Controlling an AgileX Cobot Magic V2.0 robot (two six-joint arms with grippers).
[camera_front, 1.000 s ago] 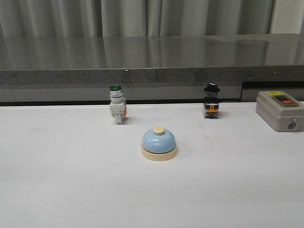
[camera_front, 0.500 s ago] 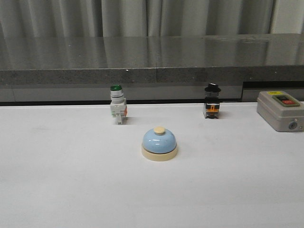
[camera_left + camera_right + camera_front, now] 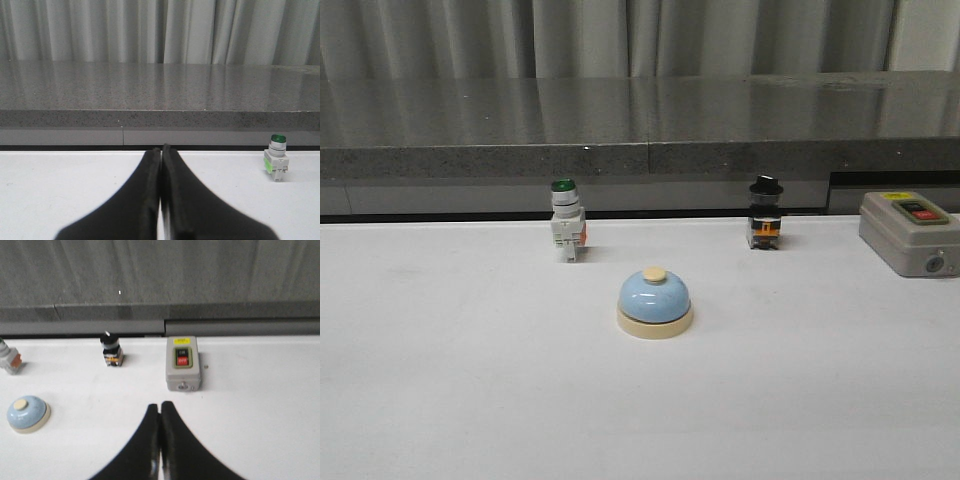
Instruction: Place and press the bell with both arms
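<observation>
The light-blue bell (image 3: 655, 301) with a cream base and cream button stands upright near the middle of the white table (image 3: 440, 380). It also shows in the right wrist view (image 3: 28, 413), well to one side of the fingers. My left gripper (image 3: 161, 150) is shut and empty, well above the table; the bell is out of its view. My right gripper (image 3: 159, 406) is shut and empty above the table, short of the grey switch box. Neither arm shows in the front view.
A green-capped white pushbutton (image 3: 566, 219) stands behind the bell to the left and shows in the left wrist view (image 3: 276, 157). A black-knobbed switch (image 3: 765, 212) stands at back right. A grey switch box (image 3: 910, 233) sits at the far right. A dark stone ledge (image 3: 640, 120) runs along the back.
</observation>
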